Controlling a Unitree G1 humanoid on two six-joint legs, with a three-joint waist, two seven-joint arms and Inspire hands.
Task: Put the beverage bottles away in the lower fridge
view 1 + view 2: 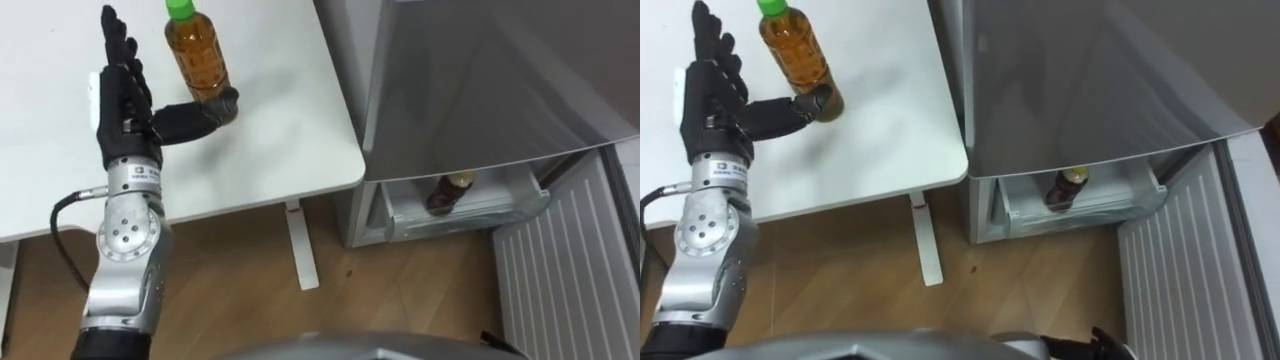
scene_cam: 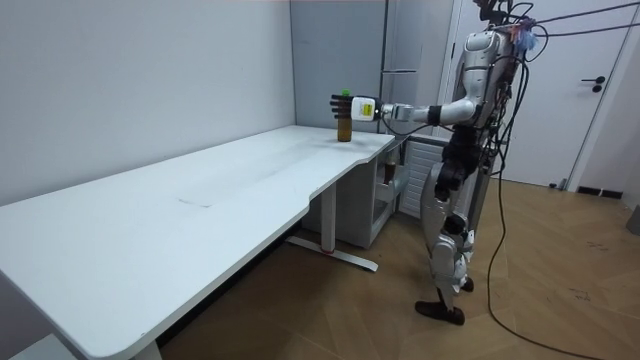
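A bottle of amber tea with a green cap [image 1: 197,52] stands upright near the right end of the white table [image 1: 290,130]. My left hand [image 1: 122,100] is just to its left, fingers straight and pointing away from me. Its thumb reaches sideways and touches the bottle's base; no fingers are wrapped round the bottle. In the room view the left hand [image 2: 362,108] is held out at the bottle [image 2: 344,116] over the table corner. A dark bottle [image 1: 447,190] stands in a pulled-out drawer of the open lower fridge [image 1: 470,210].
The grey fridge body [image 1: 480,80] stands right beside the table's right edge. Its open lower door [image 1: 570,260] swings out to the right over the wooden floor. The table leg [image 1: 300,245] stands to the left of the fridge. I stand at the table corner.
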